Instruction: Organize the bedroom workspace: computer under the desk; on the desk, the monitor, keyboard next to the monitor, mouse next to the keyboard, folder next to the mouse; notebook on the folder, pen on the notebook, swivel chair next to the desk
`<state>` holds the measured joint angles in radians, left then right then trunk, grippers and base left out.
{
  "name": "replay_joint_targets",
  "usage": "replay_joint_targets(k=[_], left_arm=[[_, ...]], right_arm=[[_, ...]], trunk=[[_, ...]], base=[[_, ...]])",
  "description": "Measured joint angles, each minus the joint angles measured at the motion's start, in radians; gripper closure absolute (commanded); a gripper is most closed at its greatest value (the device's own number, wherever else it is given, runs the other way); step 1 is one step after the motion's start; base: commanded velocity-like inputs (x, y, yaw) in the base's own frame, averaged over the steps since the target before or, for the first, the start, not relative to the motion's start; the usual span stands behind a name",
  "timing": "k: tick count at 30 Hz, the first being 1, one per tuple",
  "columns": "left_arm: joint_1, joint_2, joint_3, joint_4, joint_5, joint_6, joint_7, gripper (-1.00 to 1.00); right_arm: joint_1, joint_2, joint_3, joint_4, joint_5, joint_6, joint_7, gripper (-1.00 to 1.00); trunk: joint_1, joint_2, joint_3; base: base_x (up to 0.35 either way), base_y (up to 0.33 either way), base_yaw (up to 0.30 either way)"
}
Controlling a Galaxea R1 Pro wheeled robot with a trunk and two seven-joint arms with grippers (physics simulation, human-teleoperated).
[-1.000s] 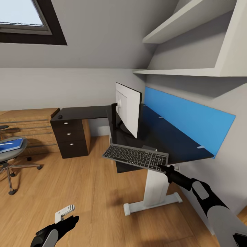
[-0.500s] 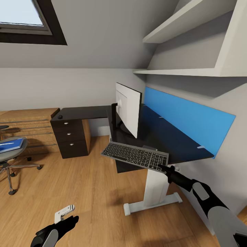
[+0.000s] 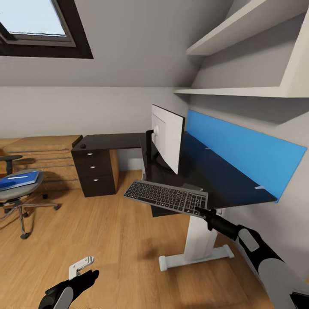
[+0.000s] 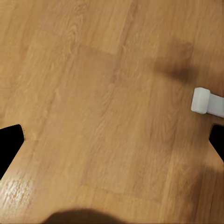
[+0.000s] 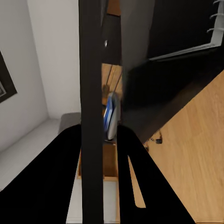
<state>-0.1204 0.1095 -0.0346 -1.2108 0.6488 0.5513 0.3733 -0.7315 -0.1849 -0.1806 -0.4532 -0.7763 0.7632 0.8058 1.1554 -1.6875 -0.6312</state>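
My right gripper [image 3: 201, 211] is shut on the near right end of the keyboard [image 3: 165, 196]. I hold it almost level in the air at the desk's [image 3: 214, 176] front left edge, half over the floor. In the right wrist view the keyboard [image 5: 92, 93] runs edge-on between my fingers. The monitor [image 3: 168, 136] stands on the desk behind it, white back toward me. A small dark mouse [image 3: 83, 146] lies on the desk's far wing. At the left stands the swivel chair [image 3: 17, 195] with the blue folder [image 3: 19, 179] on its seat. My left gripper [image 3: 83, 268] hangs open low over the floor.
A black drawer unit [image 3: 95, 171] sits under the desk's far wing, with low light-wood shelf units [image 3: 43, 150] beside it. A blue panel [image 3: 253, 150] and white wall shelves [image 3: 240, 91] line the wall at the right. The desk's white foot [image 4: 207, 101] rests on the wood floor.
The whole picture has shifted, so the camera has moved. Relative to the desk's edge, the keyboard in my right gripper has swung slightly to the left. The left gripper is unchanged.
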Motion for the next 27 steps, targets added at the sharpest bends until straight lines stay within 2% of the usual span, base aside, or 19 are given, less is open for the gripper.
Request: replay_joint_targets(k=[9,13,18,20,27], left_arm=[[0.000,-0.001,-0.005,0.034,-0.002,0.000,-0.001,-1.00],[0.000,-0.002,-0.008,0.051,-0.003,-0.001,-0.001,-1.00],[0.000,-0.003,-0.010,0.065,-0.004,-0.002,-0.003,-1.00],[0.000,-0.003,-0.010,0.067,-0.004,-0.002,-0.003,-1.00],[0.000,-0.003,-0.009,0.068,-0.006,-0.002,-0.003,-1.00]], right_arm=[[-0.001,0.013,0.005,-0.009,0.006,-0.002,0.001,1.00],[-0.001,0.014,0.046,-0.031,0.005,0.003,0.005,1.00],[0.000,0.014,0.084,-0.055,0.007,0.013,0.072,1.00],[0.000,0.015,0.125,-0.056,0.003,0.011,0.088,1.00],[0.000,0.016,0.136,-0.049,-0.006,0.004,0.101,1.00]], trunk=[[0.000,0.000,0.009],[0.000,0.000,0.013],[0.000,0.000,0.014],[0.000,0.000,0.014],[0.000,0.000,0.014]], base=[[0.000,0.000,0.214],[0.000,0.000,0.171],[0.000,0.000,0.028],[0.000,0.000,0.004],[0.000,0.000,0.000]])
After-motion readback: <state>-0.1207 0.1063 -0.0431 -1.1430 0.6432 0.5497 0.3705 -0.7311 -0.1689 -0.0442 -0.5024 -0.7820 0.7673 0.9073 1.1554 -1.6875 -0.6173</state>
